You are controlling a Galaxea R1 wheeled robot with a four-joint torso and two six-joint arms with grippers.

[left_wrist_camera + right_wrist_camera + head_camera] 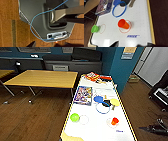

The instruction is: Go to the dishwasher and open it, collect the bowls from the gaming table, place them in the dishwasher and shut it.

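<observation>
I stand beside the long white tabletop of the gaming table, and the robot faces it from its near end. The green bowl sits near the left edge, just beside a thin red ring printed on the surface. An orange cup stands upright at a second red ring towards the right. Further along, a round blue piece, possibly another bowl (I cannot be sure), rests just beyond a loose blue hoop, with the board game box to its left.

The right gripper hangs beyond the right edge of the tabletop, its 2 fingers spread with nothing between them, probably poised there to reach for a bowl. The left gripper hangs low by the robot's side over the brown floor, its fingers likewise apart and empty.

The head view alone takes in the yellow-topped table off to the left and the whole run of the tabletop. The right wrist view brings the cup and green bowl close and shows blue lettering. The left wrist view adds a grey housing trailing a blue cable.
</observation>
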